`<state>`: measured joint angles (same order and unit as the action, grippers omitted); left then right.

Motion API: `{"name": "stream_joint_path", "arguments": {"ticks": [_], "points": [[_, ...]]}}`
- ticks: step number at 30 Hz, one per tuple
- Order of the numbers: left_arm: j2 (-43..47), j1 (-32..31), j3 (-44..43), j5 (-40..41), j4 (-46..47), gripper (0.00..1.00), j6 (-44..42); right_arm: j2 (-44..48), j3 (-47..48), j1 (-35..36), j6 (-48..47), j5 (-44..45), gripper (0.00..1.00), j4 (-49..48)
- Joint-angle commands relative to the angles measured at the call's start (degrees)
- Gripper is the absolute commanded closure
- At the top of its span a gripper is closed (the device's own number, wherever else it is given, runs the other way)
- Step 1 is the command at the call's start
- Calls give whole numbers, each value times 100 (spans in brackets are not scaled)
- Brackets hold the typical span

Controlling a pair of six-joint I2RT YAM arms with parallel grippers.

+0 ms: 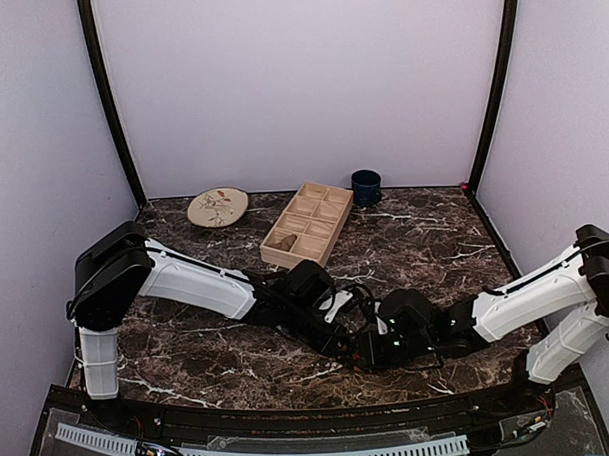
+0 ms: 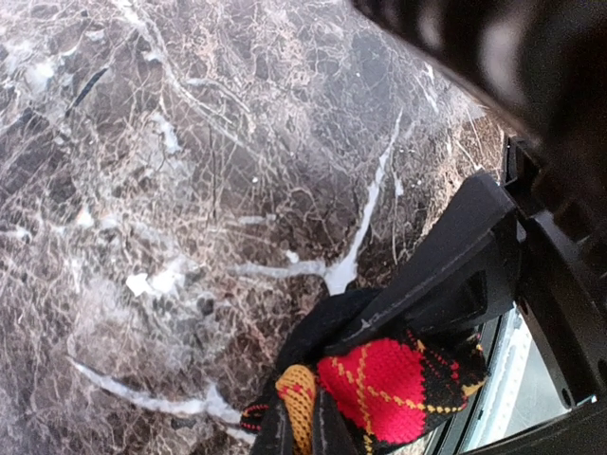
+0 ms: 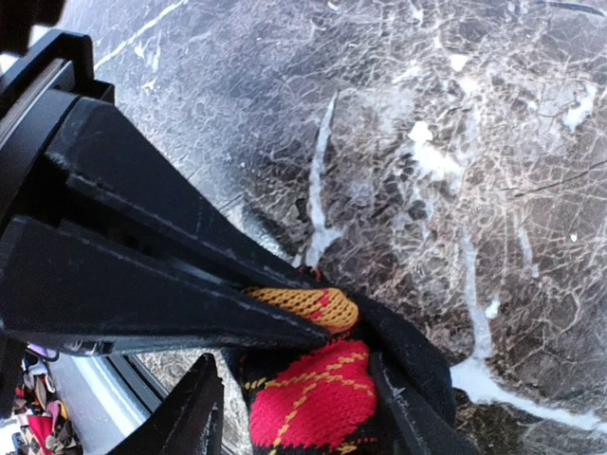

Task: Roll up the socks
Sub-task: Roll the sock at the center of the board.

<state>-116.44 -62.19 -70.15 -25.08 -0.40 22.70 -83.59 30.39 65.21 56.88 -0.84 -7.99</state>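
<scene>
Left fingers (image 3: 171, 313) clamp the argyle sock (image 3: 313, 408), right fingers (image 3: 194, 412) straddle it half-open, crowding them; tray (image 1: 291, 256), plate (image 1: 199, 214) and mug (image 1: 365, 187) sit well behind.

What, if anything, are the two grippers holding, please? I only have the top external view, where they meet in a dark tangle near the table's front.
Observer: The left gripper is shut on the argyle sock, which is black with red and orange diamonds.
Operator: Where on the sock does it pinch?
Observer: At an orange diamond by the fabric's edge.
Operator: And the right gripper?
Observer: The right gripper has a finger on each side of the same sock. I cannot tell whether it is pressing.
</scene>
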Motion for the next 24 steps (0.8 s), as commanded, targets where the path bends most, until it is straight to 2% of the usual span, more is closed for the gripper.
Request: {"name": "stream_joint_path", "arguments": {"ticks": [1, 13, 24], "points": [[-36, -267, 181, -377, -739, 100, -106, 343, 133, -44, -289, 266, 51, -807], [15, -267, 257, -348, -695, 100, -122, 728, 302, -13, -358, 391, 50, -129], [25, -267, 256, -331, -728, 100, -167, 1096, 329, 312, -202, 784, 50, 503]]}}
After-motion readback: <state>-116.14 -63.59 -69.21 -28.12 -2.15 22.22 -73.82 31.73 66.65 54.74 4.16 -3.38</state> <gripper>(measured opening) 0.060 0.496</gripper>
